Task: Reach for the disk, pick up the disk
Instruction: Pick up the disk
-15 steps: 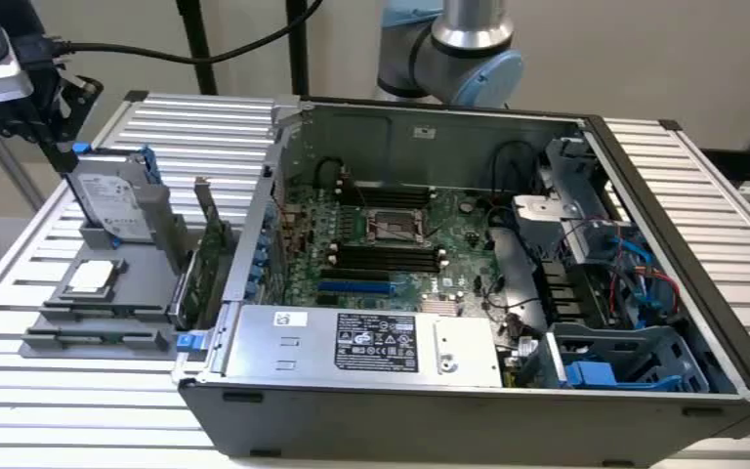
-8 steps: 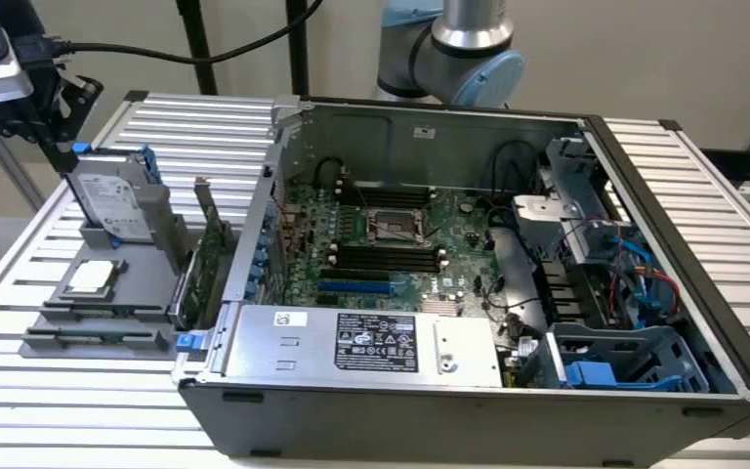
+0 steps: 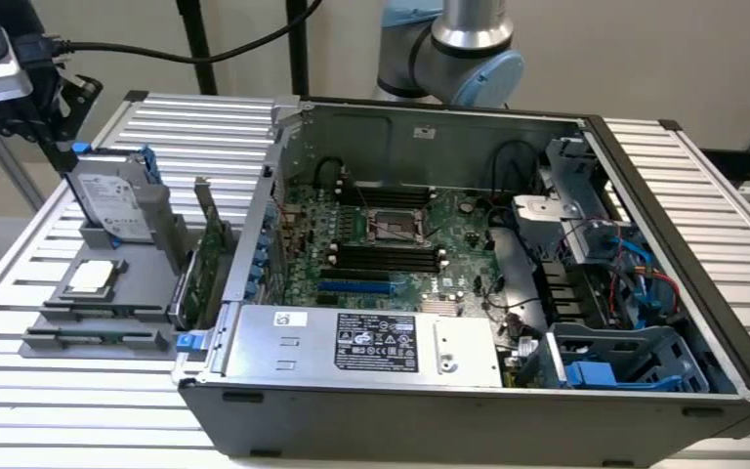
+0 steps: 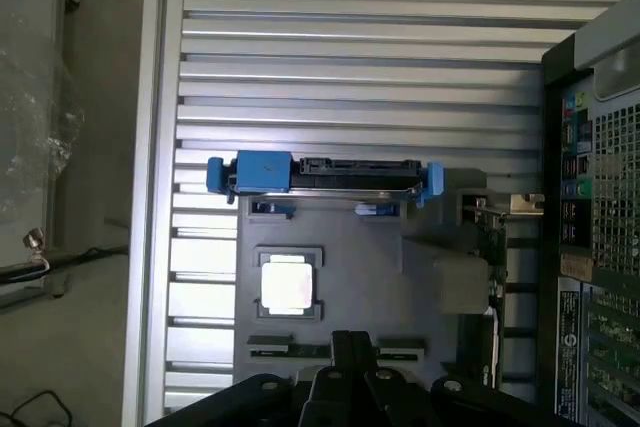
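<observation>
Underneath, a slatted metal table (image 3: 36, 420) carries a grey holder (image 3: 89, 322) where the disk (image 3: 104, 200) stands on edge, near the open computer case (image 3: 479, 425). Bare slats run past the disk to the table's rim. The gripper (image 4: 350, 367) hangs over the holder; wide or narrow, I cannot tell

At the exterior view's left, the disk (image 3: 109, 200) stands on edge in a rack (image 3: 134, 293) with a chip (image 3: 93, 277) lying before it; the case (image 3: 479, 420) sits just right of the rack.
</observation>
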`<state>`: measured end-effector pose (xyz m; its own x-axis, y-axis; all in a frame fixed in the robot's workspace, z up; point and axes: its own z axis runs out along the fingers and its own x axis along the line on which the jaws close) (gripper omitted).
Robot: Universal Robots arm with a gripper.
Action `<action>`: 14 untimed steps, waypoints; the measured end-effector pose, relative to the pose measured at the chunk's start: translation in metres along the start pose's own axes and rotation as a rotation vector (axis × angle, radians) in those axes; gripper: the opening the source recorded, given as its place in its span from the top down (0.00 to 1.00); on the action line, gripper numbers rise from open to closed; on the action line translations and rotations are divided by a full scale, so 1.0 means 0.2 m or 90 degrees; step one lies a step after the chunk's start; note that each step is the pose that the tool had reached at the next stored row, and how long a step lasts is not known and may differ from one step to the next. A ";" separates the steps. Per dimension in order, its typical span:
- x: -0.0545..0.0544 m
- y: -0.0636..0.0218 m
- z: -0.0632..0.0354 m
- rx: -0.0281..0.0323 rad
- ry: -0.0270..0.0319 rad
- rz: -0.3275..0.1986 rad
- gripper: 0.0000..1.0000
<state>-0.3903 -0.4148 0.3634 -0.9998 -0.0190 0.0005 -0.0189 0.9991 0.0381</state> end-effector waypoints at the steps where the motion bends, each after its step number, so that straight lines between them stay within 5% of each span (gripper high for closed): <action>1: 0.01 0.009 0.000 0.0000 0.0001 0.000 0.89; 14: 0.13 0.240 0.009 0.0008 0.0000 0.000 0.89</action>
<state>-0.4179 -0.3672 0.3634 -0.9998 -0.0190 0.0005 -0.0190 0.9991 0.0368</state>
